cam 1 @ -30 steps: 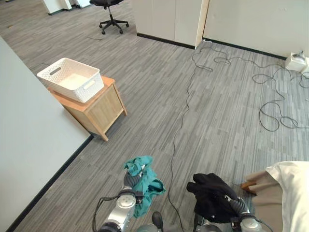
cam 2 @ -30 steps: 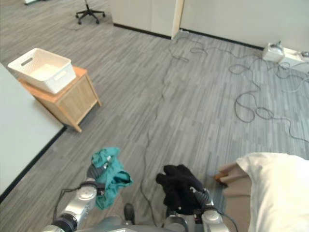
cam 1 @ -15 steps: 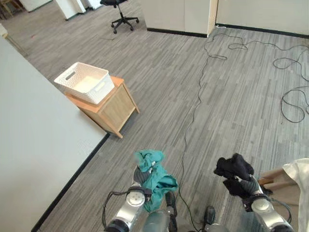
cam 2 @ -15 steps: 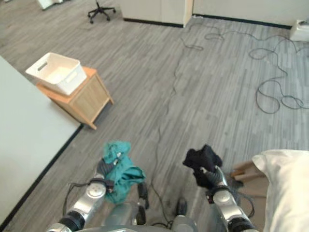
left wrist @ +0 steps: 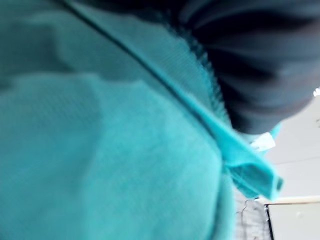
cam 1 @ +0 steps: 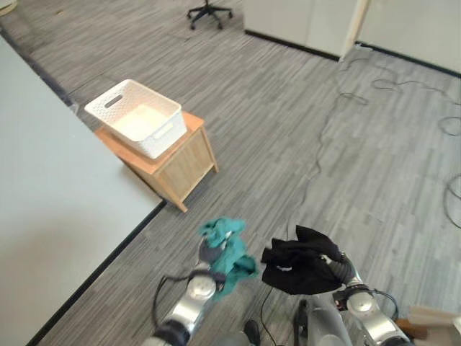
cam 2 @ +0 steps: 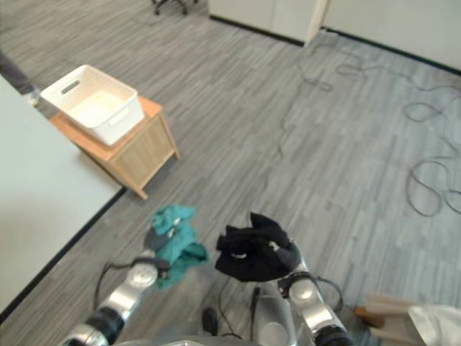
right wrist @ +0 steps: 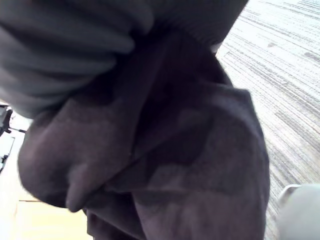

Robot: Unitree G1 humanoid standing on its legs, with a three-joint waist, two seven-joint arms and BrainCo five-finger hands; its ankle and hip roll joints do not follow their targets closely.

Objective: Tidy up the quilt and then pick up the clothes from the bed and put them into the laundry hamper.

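Note:
A white slotted laundry hamper [cam 1: 137, 119] sits on a small wooden cabinet [cam 1: 180, 162] ahead to the left, by the grey wall. My left hand [cam 1: 208, 254] is low in the eye views, shut on a bunched teal garment [cam 1: 227, 247] that stands up from it; the same teal garment [left wrist: 110, 150] lies against the dark cover in the left wrist view. Beside it my right hand [cam 1: 344, 274] is shut on a black garment [cam 1: 297, 261], held off the floor. The black garment [right wrist: 175, 160] hangs past the ribbed cover in the right wrist view.
A pale grey wall [cam 1: 50, 216] with a black skirting runs along the left. An office chair [cam 1: 209, 11] stands far back, and loose cables [cam 2: 425, 173] lie on the striped floor to the right. The bed's corner [cam 2: 436, 321] and a wooden leg [cam 2: 382, 311] are at the lower right.
The camera has swung left, so the hamper sits nearer the middle and the bed has slid off right. The black garment has come in closer to the teal one.

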